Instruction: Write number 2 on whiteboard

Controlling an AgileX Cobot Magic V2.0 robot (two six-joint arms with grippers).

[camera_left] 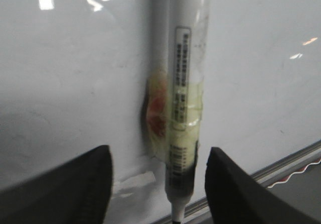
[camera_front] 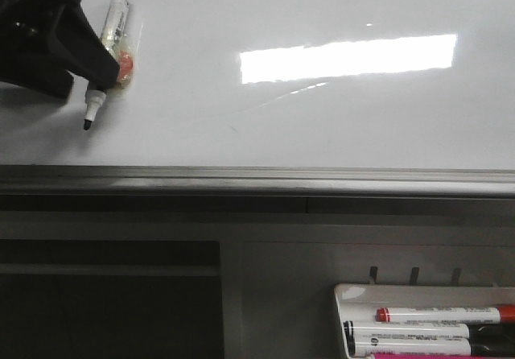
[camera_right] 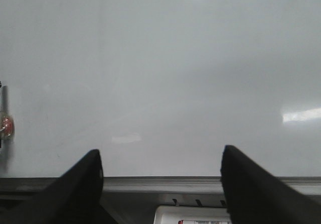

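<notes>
Left gripper [camera_front: 103, 71], jaws spread wide, sits at the white, tape-wrapped marker pen [camera_front: 109, 47], ten o'clock on the glossy, grey-framed whiteboard [camera_front: 322, 117]. Right gripper [camera_right: 160, 181] gapes empty.

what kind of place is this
Probably an office, classroom or lab writing station: a large glossy whiteboard with a grey metal frame, a marker lying on it by the left gripper, and a white tray of spare markers below.
</notes>
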